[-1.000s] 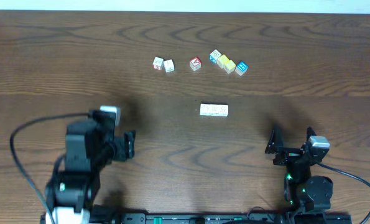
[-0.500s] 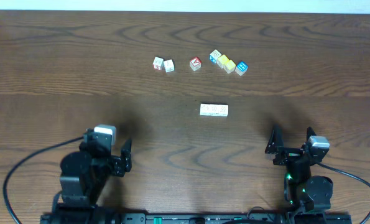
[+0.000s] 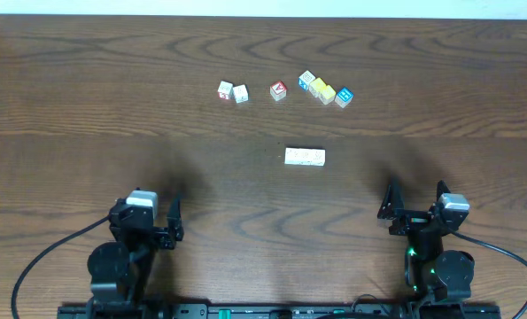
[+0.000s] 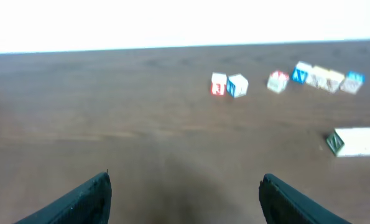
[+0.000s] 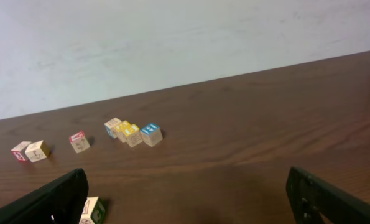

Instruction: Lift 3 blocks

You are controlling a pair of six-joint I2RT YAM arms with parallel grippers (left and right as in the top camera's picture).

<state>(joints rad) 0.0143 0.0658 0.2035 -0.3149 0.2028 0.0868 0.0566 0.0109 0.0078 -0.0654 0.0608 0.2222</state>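
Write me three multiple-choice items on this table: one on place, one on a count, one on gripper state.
1. Where do the white blocks lie?
A) nearer the robot than the coloured cubes
B) behind the coloured cubes
C) inside a gripper

2. How many cubes stand left of the lone red cube?
A) one
B) two
C) four

3. How are the left gripper and right gripper?
A) both open and empty
B) left shut on a block
C) right shut on a block

Answers:
1 A, the overhead view shows their row on the near side.
2 B, a pair sits there.
3 A, both wrist views show spread fingers with nothing between them.
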